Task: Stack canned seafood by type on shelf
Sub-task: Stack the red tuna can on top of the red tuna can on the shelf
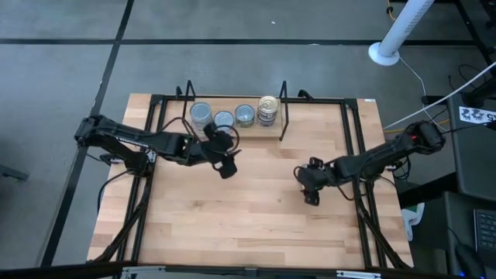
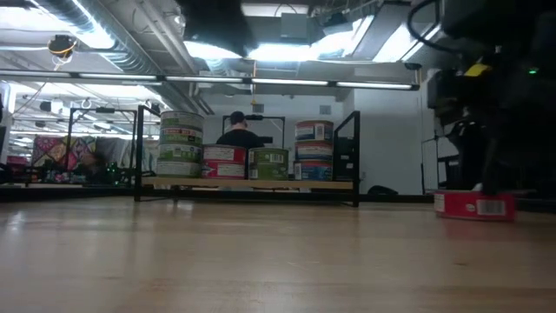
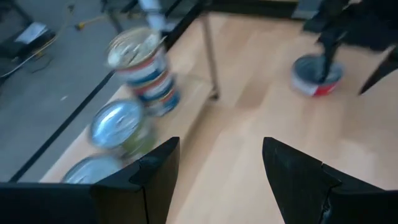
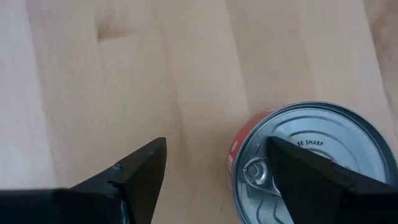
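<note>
The shelf (image 2: 252, 184) stands at the table's far edge, and several tins of canned seafood rest on its wooden base. A tall green-and-white stack (image 2: 181, 143) is at its left, then a red tin (image 2: 224, 163), a green tin (image 2: 268, 163) and a stack (image 1: 268, 108) with a gold lid. One red tin (image 4: 323, 127) lies alone on the table at the right. My right gripper (image 4: 217, 146) hangs open over it, one finger above its silver lid. My left gripper (image 1: 225, 159) is open in front of the shelf with nothing between its fingers. My right gripper points steeply down at the lone red tin (image 3: 314, 84). One finger (image 4: 311, 180) stands over the lid beside the pull tab and the other over bare table. I cannot tell whether that finger touches the lid. The tin lies flat on the table.
Black frame rails (image 1: 353, 139) run along the table's left, right and far sides. A white post (image 1: 395, 39) stands beyond the far right corner. A person (image 2: 236, 130) shows in the room behind the shelf. Bare wood (image 1: 248, 217) fills the table's near half.
</note>
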Tool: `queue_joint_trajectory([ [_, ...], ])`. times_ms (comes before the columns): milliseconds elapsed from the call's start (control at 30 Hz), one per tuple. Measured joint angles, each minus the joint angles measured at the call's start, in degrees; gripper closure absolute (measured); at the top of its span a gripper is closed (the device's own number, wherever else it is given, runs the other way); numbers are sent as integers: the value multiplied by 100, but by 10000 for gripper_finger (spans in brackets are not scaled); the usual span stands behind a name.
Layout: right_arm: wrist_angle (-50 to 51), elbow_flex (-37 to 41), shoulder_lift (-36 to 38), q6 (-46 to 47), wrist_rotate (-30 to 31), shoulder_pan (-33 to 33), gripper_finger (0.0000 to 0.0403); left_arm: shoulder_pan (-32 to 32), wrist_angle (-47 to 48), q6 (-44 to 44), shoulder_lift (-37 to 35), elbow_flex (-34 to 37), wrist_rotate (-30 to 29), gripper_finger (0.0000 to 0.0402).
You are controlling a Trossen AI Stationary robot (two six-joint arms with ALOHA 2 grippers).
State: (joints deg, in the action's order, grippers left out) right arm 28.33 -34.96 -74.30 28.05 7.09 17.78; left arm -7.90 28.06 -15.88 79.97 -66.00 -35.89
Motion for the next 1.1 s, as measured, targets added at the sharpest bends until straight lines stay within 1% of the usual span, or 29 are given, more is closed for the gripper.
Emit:
queue_joint_trajectory([
  [133,282,-7,7,-8,156,343,124,-135,-825,243,299,0,127,176],
  [233,483,-9,9,-13,290,560,124,-242,-1589,564,704,0,139,176],
  [433,618,-9,4,-11,502,754,124,-363,-3749,1530,1858,1,157,176],
  [567,710,-9,4,-25,550,739,132,-374,-5078,2047,2624,2,419,176],
  [633,746,-7,-2,-122,603,739,150,-374,-5550,2141,2939,0,504,176],
  [767,742,-14,-122,-146,828,739,201,-371,-6055,2183,3394,2,541,176],
  [933,731,-26,-421,-153,1147,736,264,-370,-6177,2037,3684,0,541,176],
  [1100,611,-32,-634,-156,1493,736,324,-370,-6175,1941,3774,0,541,176],
])
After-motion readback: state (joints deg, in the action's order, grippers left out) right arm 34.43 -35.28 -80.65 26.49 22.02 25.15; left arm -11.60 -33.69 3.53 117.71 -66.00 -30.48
